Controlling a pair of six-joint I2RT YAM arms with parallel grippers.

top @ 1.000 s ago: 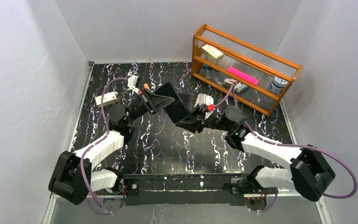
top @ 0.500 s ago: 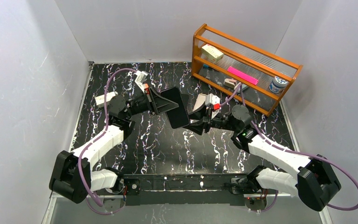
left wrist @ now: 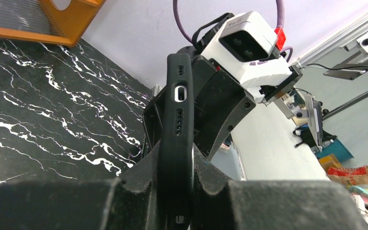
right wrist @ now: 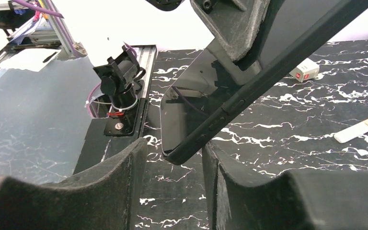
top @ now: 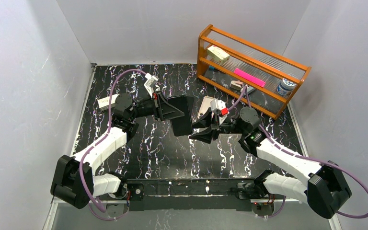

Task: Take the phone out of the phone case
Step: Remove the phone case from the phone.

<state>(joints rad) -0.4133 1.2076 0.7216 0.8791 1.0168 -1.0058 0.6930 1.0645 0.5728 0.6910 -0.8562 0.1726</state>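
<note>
Now our left gripper (left wrist: 175,194) is pinched hard on the case (left wrist: 176,110), fingers pressed to its front and back. It holds the case above the table, with the phone (right wrist: 184,112) still seated inside. Our right gripper (right wrist: 172,184) is spread wide, one finger on either side of the phone's lower corner. From the wrist view, neither finger seems to touch it yet.

Over the last second the left arm has turned the phone from a slant to a nearly square stance over mid-table. The right gripper has shifted slightly and closed in on its near end. We judge the holding settled and the peeling not begun. Next the right fingers need a bite on a corner or lip, and a slip there could twist the phone out of the left pinch.

Beneath lies the black, white-veined table (top: 163,153), with a small box (right wrist: 306,70) and a white, orange-tipped stick (right wrist: 359,128) well apart from the work. A wooden rack (top: 201,57) stands at the far right, and pale walls (top: 28,72) close in on three sides.
</note>
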